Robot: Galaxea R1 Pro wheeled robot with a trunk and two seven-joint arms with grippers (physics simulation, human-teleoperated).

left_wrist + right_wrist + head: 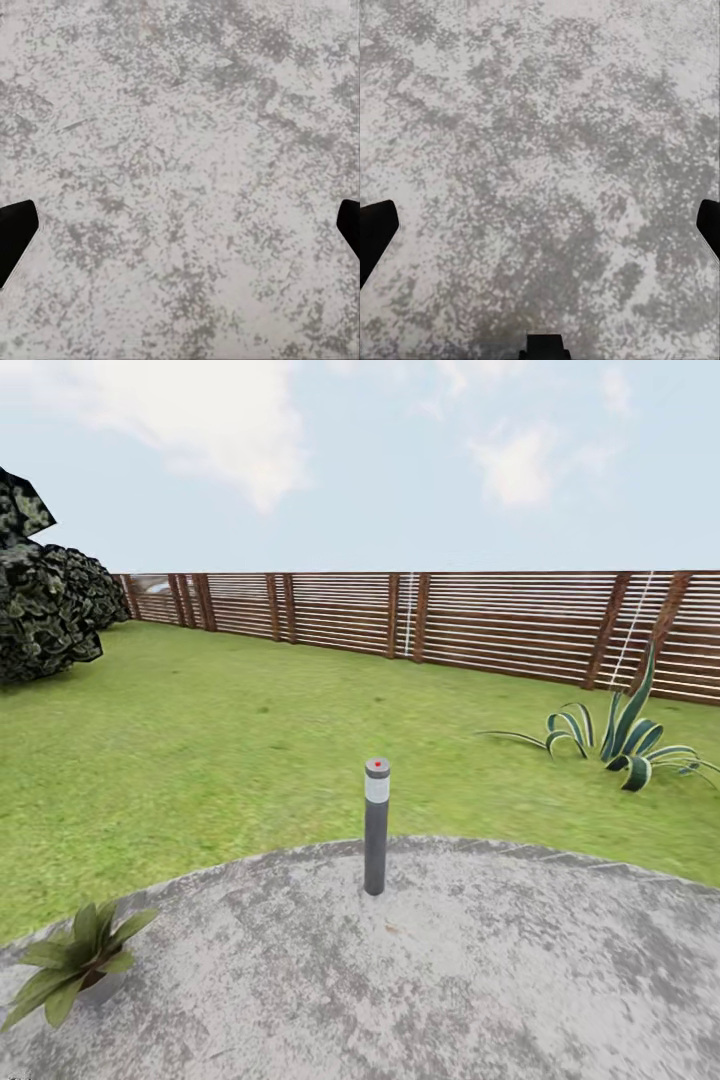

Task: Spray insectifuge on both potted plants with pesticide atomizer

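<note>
One potted plant (78,958), a low rosette of pointed green leaves in a small grey pot, stands on the round grey patio (450,980) at the lower left of the head view. The other potted plant and the pesticide atomizer are out of view. In the left wrist view my left gripper (180,232) hangs open over bare speckled paving, its dark fingertips (15,232) far apart. My right gripper (540,232) is likewise open above the paving, with nothing between its fingertips (375,229).
A slim grey bollard lamp (376,828) stands at the patio's far edge. Beyond it lies green lawn (250,740), with a striped spiky plant (620,740) on the right, a dark shrub (45,600) on the left and a brown slatted fence (450,620) behind.
</note>
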